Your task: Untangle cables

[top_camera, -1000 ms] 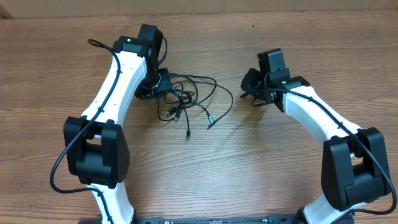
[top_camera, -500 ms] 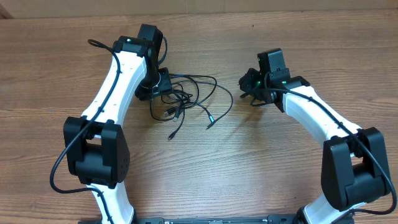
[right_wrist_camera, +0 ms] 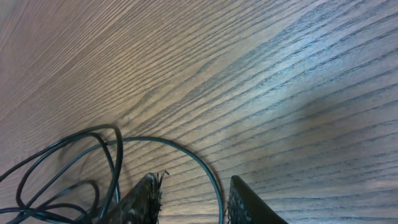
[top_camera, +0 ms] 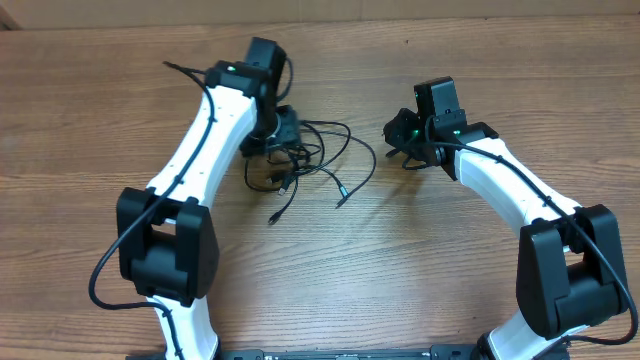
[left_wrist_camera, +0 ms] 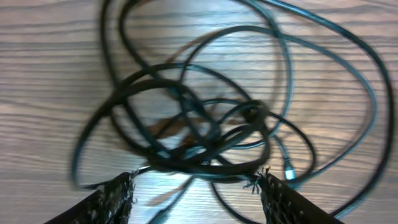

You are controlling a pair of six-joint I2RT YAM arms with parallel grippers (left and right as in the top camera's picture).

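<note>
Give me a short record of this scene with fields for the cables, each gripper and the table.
cables: one black tangle, two loose ends trailing out
left gripper: open, at the tangle's left side
right gripper: open, right of the tangle, one loop lying on the table beyond its jaws, unclamped
table: wood grain
status: tangled

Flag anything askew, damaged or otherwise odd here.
Only the cables lie knotted in one heap at the left end effector; one loop lies on the table beyond the fingers of the right end effector. Nothing looks damaged or spilled.
</note>
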